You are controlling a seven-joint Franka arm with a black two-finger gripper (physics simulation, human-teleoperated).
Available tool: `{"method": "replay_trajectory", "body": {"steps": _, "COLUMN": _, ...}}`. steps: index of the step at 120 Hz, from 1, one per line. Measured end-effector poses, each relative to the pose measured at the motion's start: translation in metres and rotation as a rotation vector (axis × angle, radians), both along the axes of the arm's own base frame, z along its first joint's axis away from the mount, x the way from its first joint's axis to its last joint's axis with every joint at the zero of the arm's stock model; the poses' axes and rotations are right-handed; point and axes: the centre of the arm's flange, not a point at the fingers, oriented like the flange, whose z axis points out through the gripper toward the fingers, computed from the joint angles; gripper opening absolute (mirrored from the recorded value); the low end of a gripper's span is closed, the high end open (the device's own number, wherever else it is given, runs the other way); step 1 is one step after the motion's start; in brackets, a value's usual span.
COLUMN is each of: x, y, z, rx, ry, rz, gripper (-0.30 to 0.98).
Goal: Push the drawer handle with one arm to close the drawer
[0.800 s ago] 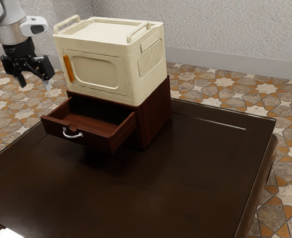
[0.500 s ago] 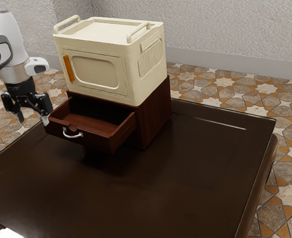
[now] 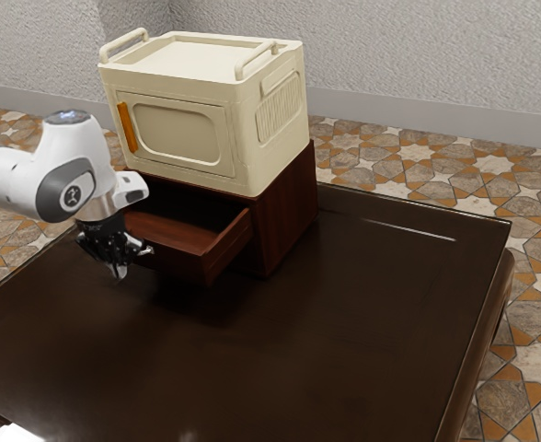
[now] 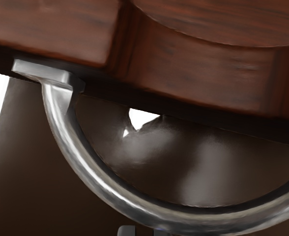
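Brown and pulled out, the drawer (image 3: 217,256) projects from the dark wooden cabinet (image 3: 287,216). My gripper (image 3: 119,269) points down just in front of its face, hiding much of the face and most of the silver handle (image 3: 148,250). In the wrist view, the curved metal handle (image 4: 93,179) arches out from the drawer front (image 4: 208,73). Small grey parts of the gripper (image 4: 144,231) appear at the lower edge, close beside the curve of the handle; contact cannot be made out.
A cream box (image 3: 183,129) with an orange door handle and two top rails rests on the cabinet. The dark table (image 3: 298,341) extends below and around the cabinet, with patterned floor (image 3: 519,304) beyond its edges.
From the exterior view's left, my hand has come down and toward the right, to the drawer's front, and has turned. The drawer remains pulled out.
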Motion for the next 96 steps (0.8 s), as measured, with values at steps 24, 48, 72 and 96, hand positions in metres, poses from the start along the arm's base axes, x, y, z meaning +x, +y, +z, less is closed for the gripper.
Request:
{"method": "replay_trajectory", "body": {"steps": 24, "x": 0.014, "y": 0.003, "z": 0.0, "rx": 0.02, "ry": -0.065, "rz": -0.043, "gripper": -0.09}}
{"method": "replay_trajectory", "body": {"steps": 48, "x": 0.045, "y": 0.008, "z": 0.007, "rx": 0.052, "ry": -0.108, "rz": -0.081, "gripper": -0.09}}
{"method": "replay_trajectory", "body": {"steps": 72, "x": 0.082, "y": -0.016, "z": 0.008, "rx": 0.073, "ry": -0.133, "rz": -0.16, "gripper": -0.1}}
{"method": "replay_trajectory", "body": {"steps": 96, "x": 0.11, "y": -0.015, "z": 0.011, "rx": 0.092, "ry": -0.146, "rz": -0.178, "gripper": -0.1}}
